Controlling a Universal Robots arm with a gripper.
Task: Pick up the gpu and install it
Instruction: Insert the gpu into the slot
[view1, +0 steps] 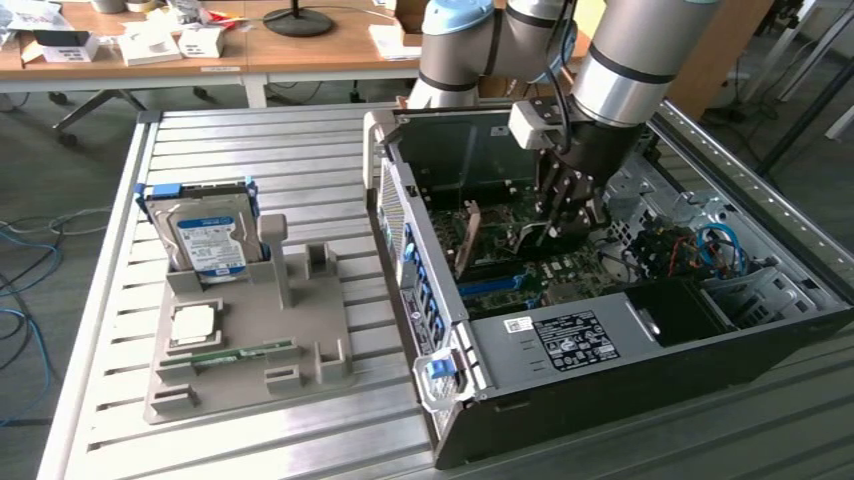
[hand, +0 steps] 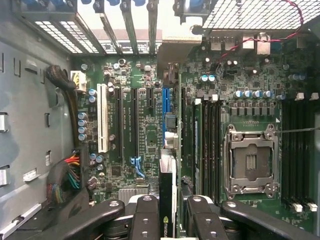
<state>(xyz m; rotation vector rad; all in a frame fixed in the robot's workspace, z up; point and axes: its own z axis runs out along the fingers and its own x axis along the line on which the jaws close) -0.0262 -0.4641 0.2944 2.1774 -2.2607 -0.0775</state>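
While the gripper (hand: 171, 200) stands clamped on the gpu (hand: 167, 220), one dark finger (hand: 145, 215) on each flat side, the card shows edge-on between them with a small logo on its dark upper edge. It hangs inside the open computer case (view1: 601, 350), low over the motherboard (hand: 150, 130). Whether its lower edge already touches a socket I cannot tell.

Just past the card's end lies a long blue slot (hand: 166, 106), roughly in line with it. Two long black slots (hand: 119, 120) and a white slot (hand: 103, 117) run parallel beside that. Farther off sit the memory slots (hand: 212, 145) and the bare processor socket (hand: 250, 162), and on the other side a bundle of coloured wires (hand: 72, 172). Beyond all these stands the slatted rear wall (hand: 131, 30) of the case.

The main risk, as I judge it, is misalignment. A thin card pinched on smooth faces could tilt or slide, so that its contact edge lands beside the slot, on the small capacitors (hand: 84, 130), rather than in it. Its far end could also snag on the rear wall, and a crooked push could strain the board.

Well apart, outside the case, a grey holder (view1: 254, 340) on the slatted table (view1: 107, 250) carries the hard drive (view1: 207, 240) upright and a memory stick (view1: 227, 353) lying flat.
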